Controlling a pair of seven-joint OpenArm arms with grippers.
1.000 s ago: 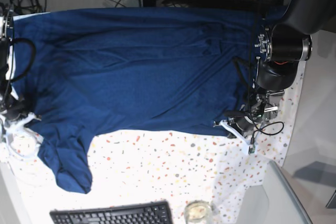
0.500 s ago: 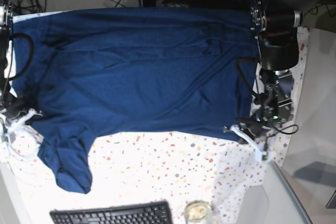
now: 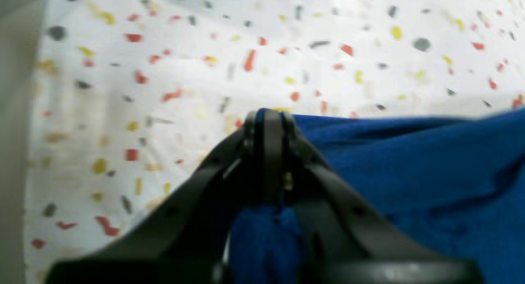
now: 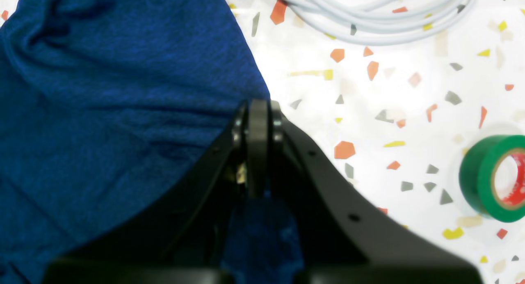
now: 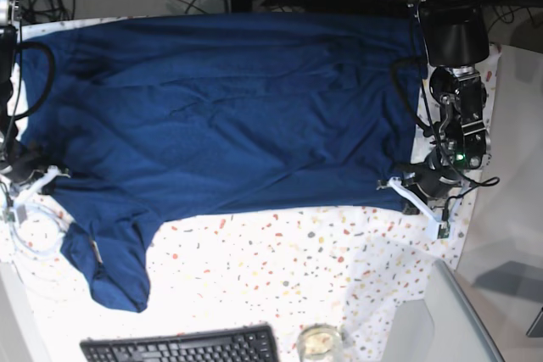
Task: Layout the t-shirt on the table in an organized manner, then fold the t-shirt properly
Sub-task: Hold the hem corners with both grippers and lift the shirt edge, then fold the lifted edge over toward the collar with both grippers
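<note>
The dark navy t-shirt [image 5: 229, 108] lies spread across the speckled table [image 5: 280, 269], with one sleeve hanging toward the front left. On the right of the base view, my left gripper [image 5: 397, 185] holds the shirt's lower right corner. The left wrist view shows this gripper [image 3: 268, 115] shut, with blue fabric [image 3: 410, 173] bunched between the fingers. My right gripper [image 5: 47, 177] is at the shirt's left edge. In the right wrist view that gripper [image 4: 258, 107] is shut on the cloth [image 4: 102, 91].
A black keyboard [image 5: 182, 347] and a glass jar [image 5: 320, 343] sit at the front edge. A coil of white cable [image 4: 369, 21] and a green tape roll [image 4: 496, 177] lie by the right gripper. A grey surface [image 5: 441, 320] borders the front right.
My left gripper has moved right in the base view, dragging the shirt's corner outward and stretching the cloth flatter. The right gripper has barely moved.
</note>
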